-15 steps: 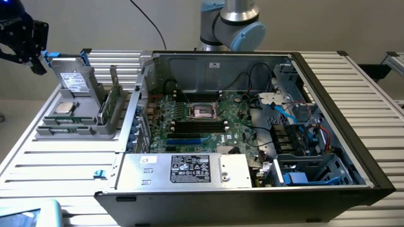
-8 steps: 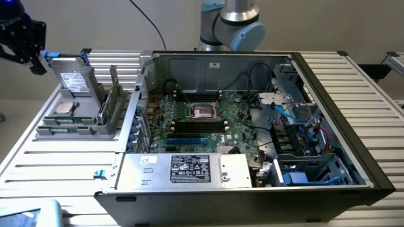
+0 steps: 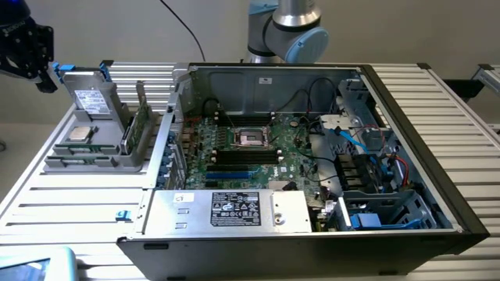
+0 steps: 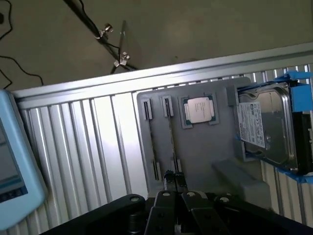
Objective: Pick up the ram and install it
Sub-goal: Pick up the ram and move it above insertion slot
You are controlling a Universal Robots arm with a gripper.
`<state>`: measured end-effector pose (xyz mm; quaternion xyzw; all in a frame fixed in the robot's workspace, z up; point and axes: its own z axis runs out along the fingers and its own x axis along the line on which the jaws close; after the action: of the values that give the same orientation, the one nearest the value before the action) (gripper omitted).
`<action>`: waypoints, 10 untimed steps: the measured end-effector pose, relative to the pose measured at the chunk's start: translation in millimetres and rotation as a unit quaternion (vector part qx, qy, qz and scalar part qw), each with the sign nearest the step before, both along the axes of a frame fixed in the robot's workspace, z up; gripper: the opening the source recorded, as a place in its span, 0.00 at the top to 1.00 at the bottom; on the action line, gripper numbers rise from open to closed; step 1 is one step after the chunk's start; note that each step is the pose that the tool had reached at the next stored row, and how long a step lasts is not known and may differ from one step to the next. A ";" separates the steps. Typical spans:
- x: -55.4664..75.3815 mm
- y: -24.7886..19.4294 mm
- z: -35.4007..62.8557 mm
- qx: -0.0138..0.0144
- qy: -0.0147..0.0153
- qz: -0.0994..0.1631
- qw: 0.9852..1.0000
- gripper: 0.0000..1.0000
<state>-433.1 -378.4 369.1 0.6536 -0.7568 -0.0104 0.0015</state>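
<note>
Ram (image 3: 137,133) stood on its long edge in a slot of the grey holder (image 3: 93,164). The holder sat on the slatted table (image 3: 62,205), at about nine o'clock from the open case (image 3: 461,193) in the exterior view. In the same holder, the drive (image 3: 92,99) stood upright at about twelve o'clock from the ram. The processor (image 3: 81,133) lay flat at twelve o'clock from the ram, just beside it.

The gripper (image 3: 43,79) hung at about ten o'clock from the drive, high in the exterior view's left and well apart from the ram. Its jaws were closed together and held nothing. In the wrist view the gripper (image 4: 172,180) looked down on the holder. There the ram (image 4: 170,142) showed edge-on as a thin line running toward the closed fingertips, between the holder's small end clips.

Inside the case, the board (image 3: 297,161) lay flat with the socket (image 3: 252,137) near its middle. The black slots (image 3: 246,155) lay just at six o'clock from the socket. The arm (image 3: 285,29) rose behind the case at twelve o'clock. A light-blue device (image 3: 31,266) lay on the table at eight o'clock from the case.
</note>
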 end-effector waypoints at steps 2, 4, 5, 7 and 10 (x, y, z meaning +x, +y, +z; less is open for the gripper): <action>0.0 0.0 0.0 0.000 0.000 0.017 1.000 0.89; 0.0 0.0 0.0 0.000 0.000 0.033 0.999 0.89; 0.0 0.0 0.0 0.000 0.000 0.040 0.999 0.89; 0.0 0.0 0.0 -0.001 0.000 0.052 0.999 0.89; 0.0 0.0 0.0 -0.001 0.000 0.057 0.998 0.89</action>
<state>-433.1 -378.4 369.1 0.6958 -0.7182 -0.0100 0.0026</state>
